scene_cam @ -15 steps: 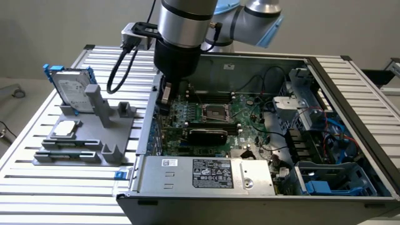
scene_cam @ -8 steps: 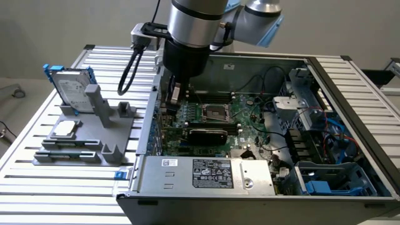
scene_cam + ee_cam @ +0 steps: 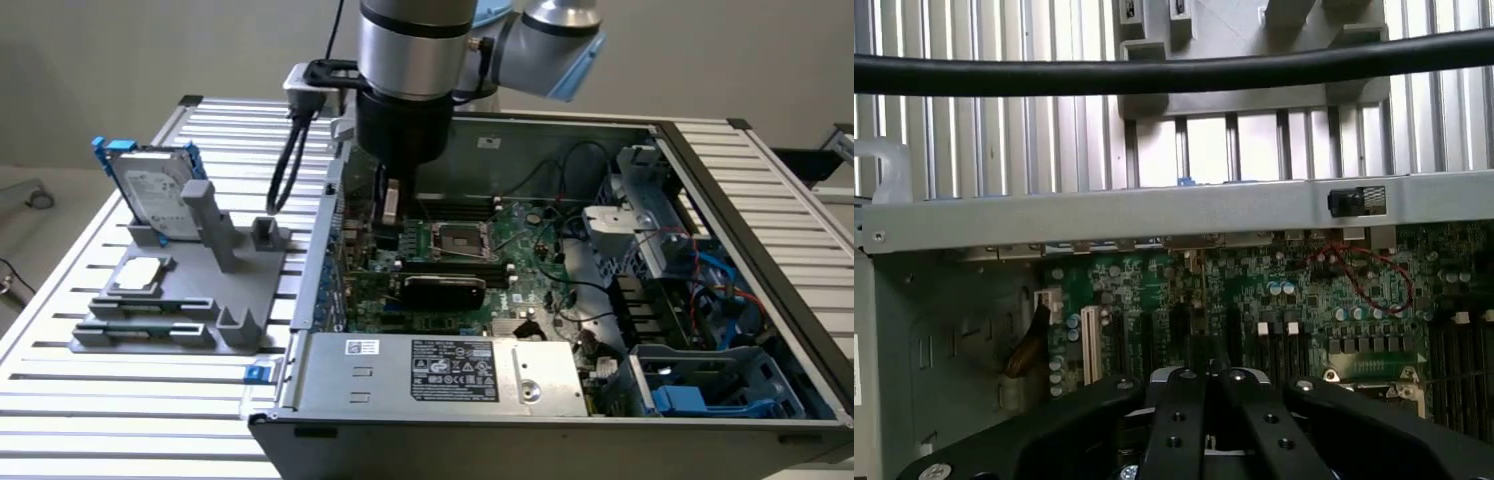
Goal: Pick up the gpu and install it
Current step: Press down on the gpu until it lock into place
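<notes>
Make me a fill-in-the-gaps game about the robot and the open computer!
1. The claw over the green board is ____ (open or shut).
2. The hard drive in the grey holder has a ____ frame.
3. The holder stands to the exterior view's ____ of the computer case.
4. The gpu inside the case has a ____ cover.
Missing words: shut, blue, left, black.

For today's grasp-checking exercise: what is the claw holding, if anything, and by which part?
Nothing, as far as shows: the claw is shut with no object in it, over the motherboard. The gpu sits on the board, apart from the claw.
</notes>
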`<state>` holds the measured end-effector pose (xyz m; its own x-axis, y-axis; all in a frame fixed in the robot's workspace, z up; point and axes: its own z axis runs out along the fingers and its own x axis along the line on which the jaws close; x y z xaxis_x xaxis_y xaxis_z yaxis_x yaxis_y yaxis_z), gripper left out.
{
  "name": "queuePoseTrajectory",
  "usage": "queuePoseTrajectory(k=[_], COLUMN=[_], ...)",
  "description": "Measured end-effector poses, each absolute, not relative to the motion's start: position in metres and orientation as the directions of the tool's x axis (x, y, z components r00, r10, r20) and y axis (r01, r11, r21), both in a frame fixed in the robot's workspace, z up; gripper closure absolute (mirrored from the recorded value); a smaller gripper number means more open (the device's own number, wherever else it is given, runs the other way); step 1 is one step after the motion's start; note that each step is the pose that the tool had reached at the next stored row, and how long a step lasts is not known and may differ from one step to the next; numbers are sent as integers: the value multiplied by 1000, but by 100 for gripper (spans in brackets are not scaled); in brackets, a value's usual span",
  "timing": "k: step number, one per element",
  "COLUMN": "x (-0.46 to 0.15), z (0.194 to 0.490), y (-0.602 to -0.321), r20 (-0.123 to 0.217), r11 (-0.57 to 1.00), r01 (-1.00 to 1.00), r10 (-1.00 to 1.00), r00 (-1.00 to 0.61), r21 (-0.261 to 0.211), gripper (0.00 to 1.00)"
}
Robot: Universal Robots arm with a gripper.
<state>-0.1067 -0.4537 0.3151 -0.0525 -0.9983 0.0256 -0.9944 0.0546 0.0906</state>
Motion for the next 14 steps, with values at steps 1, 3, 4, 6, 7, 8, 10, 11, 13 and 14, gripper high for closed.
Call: queuePoseTrajectory(k=[1,3,4,6,7,8,10,11,13,14], x=[-107,-105,-103,-97,-97,-97,-97,-97,-97,-97], z=[315,315,315,316,316,316,316,316,316,316], y=[-454,-454,-454,-454,-454,-454,-454,-454,-454,-454], r20=[25,23,23,20,18,18,18,18,18,18], r11=[51,47,46,45,45,45,45,45,45,45], r01=[-996,-998,-998,-998,-998,-998,-998,-998,-998,-998], r10=[-998,-999,-999,-999,-999,-999,-999,-999,-999,-999], r00=[-49,-46,-45,-44,-44,-44,-44,-44,-44,-44], r21=[73,46,42,40,40,40,40,40,40,40], gripper=[89,89,89,89,89,89,89,89,89,89])
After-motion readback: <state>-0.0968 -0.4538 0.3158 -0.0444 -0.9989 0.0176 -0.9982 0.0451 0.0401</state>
